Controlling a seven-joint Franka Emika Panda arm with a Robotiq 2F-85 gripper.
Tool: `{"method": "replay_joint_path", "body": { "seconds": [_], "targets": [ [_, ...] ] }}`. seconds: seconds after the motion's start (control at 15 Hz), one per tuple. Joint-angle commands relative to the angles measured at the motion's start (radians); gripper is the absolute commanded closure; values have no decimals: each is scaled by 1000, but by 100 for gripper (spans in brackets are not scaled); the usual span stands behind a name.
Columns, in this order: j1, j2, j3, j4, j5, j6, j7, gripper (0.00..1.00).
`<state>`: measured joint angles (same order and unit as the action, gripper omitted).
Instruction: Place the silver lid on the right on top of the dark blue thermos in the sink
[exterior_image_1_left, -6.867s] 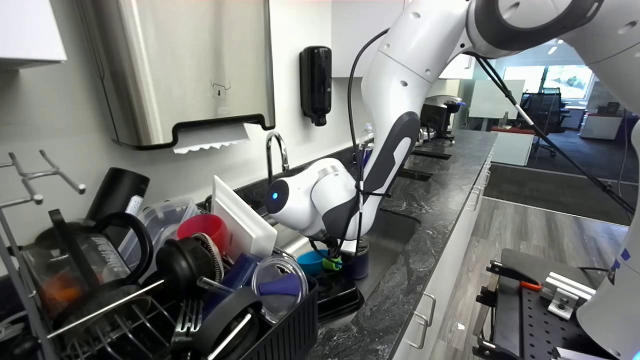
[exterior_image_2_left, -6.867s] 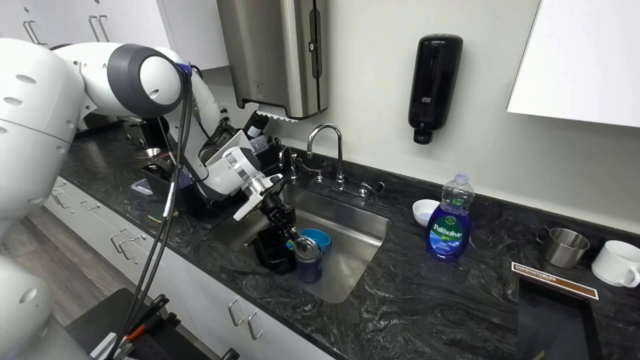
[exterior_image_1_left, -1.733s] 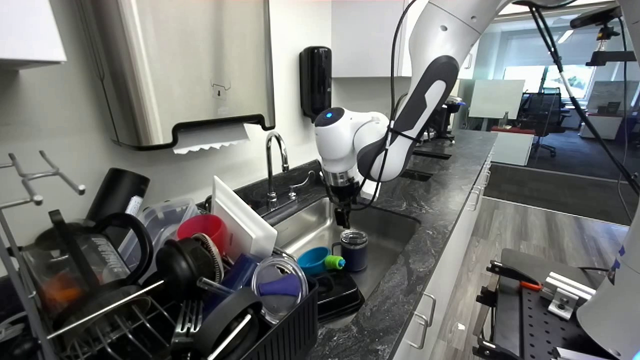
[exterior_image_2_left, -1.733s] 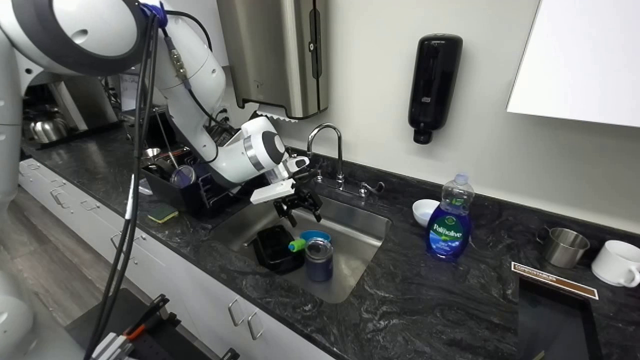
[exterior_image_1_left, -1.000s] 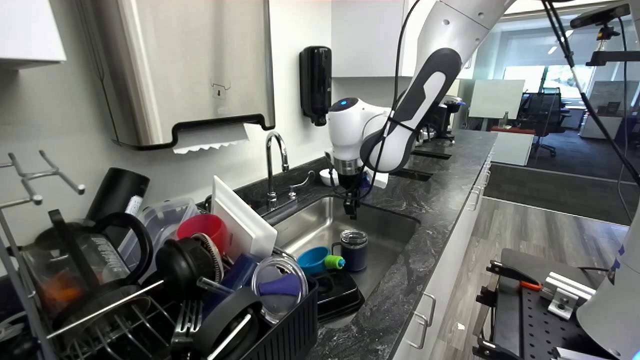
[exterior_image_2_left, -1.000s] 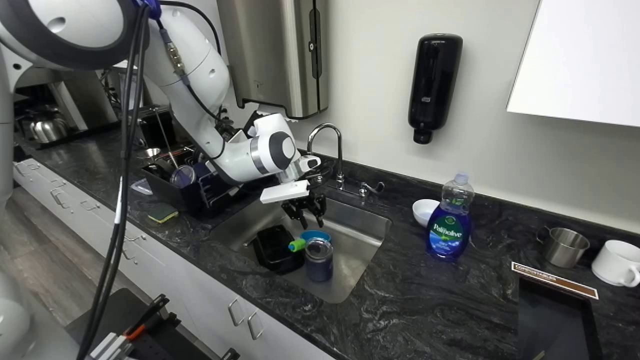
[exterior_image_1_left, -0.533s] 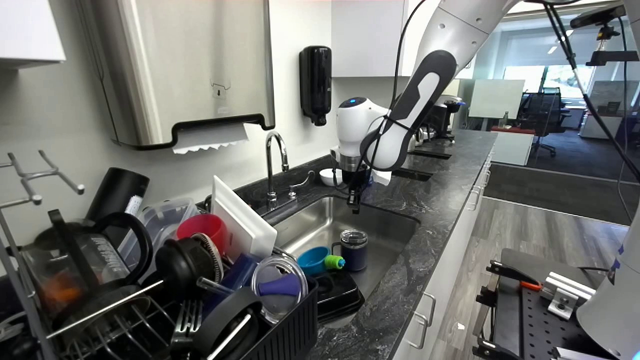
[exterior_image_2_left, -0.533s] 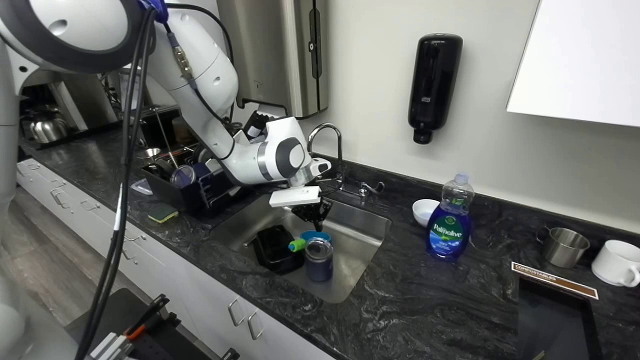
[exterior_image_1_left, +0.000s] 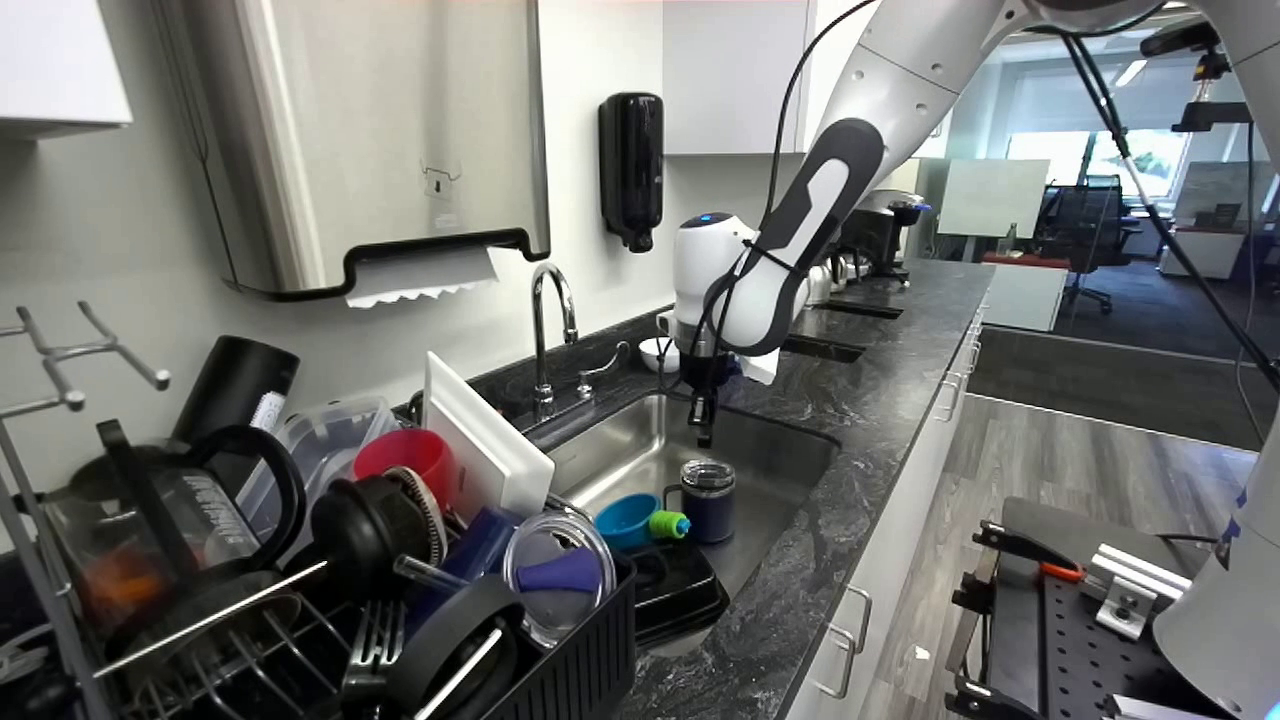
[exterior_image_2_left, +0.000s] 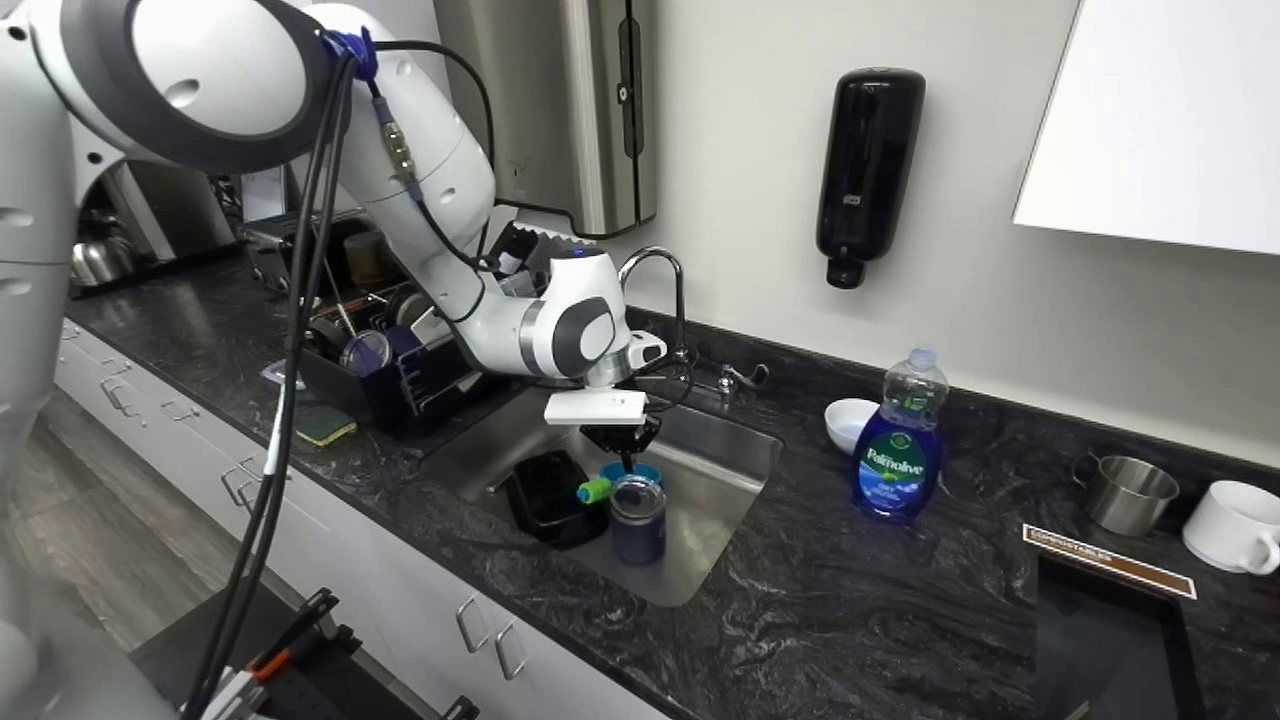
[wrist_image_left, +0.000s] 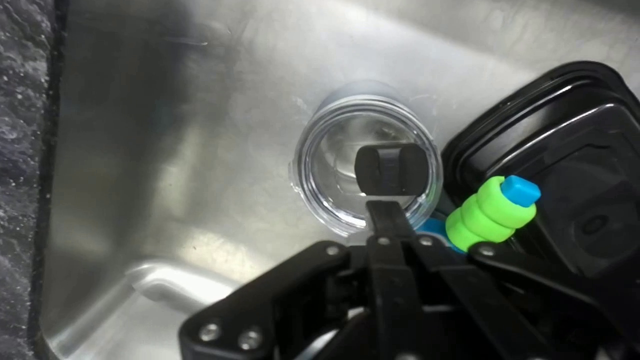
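Pincer (wrist_image_left: 391, 220): fingers pressed together, pointing down over the sink (exterior_image_2_left: 700, 520); in an exterior view a narrow gap shows beneath the tips.
Lid (wrist_image_left: 367, 160): below the pincer and apart from it; in the wrist view the fingertips reach across its lower edge. Round, see-through at the rim, with a dark slider (wrist_image_left: 392, 170) over part of it.
Thermos (exterior_image_1_left: 711, 515): dark blue, upright in the sink, the lid on its mouth, a handle (exterior_image_1_left: 672, 495) at its side.
Sink: steel; near the thermos are a blue cup (exterior_image_1_left: 622, 520), a green piece (wrist_image_left: 485, 215) with a blue tip, and a black container (wrist_image_left: 565, 165).
Counter (exterior_image_2_left: 850, 600): dark with pale veins, bearing a white bowl (exterior_image_2_left: 848, 428), a soap bottle (exterior_image_2_left: 900, 460), a metal cup (exterior_image_2_left: 1130, 500), a white mug (exterior_image_2_left: 1230, 520) and a sponge (exterior_image_2_left: 326, 427).
Faucet (exterior_image_2_left: 680, 310): behind the sink, curved over.
Rack (exterior_image_1_left: 585, 650): black and crowded, with a red cup (exterior_image_1_left: 425, 455) and a white tray (exterior_image_1_left: 485, 440).
Room: pale wall with a towel box (exterior_image_1_left: 390, 130) and a black soap dispenser (exterior_image_2_left: 870, 170); farther off, an office chair (exterior_image_1_left: 1085, 225) and a bright window (exterior_image_1_left: 1155, 165).
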<state>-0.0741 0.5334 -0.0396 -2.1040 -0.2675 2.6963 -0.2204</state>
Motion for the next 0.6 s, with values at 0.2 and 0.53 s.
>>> {"method": "replay_joint_path", "body": {
  "seconds": [0.2, 0.53],
  "targets": [
    [-21, 50, 31, 13, 30, 104, -44, 100],
    [-22, 69, 29, 14, 28, 128, -40, 100]
  ]
}}
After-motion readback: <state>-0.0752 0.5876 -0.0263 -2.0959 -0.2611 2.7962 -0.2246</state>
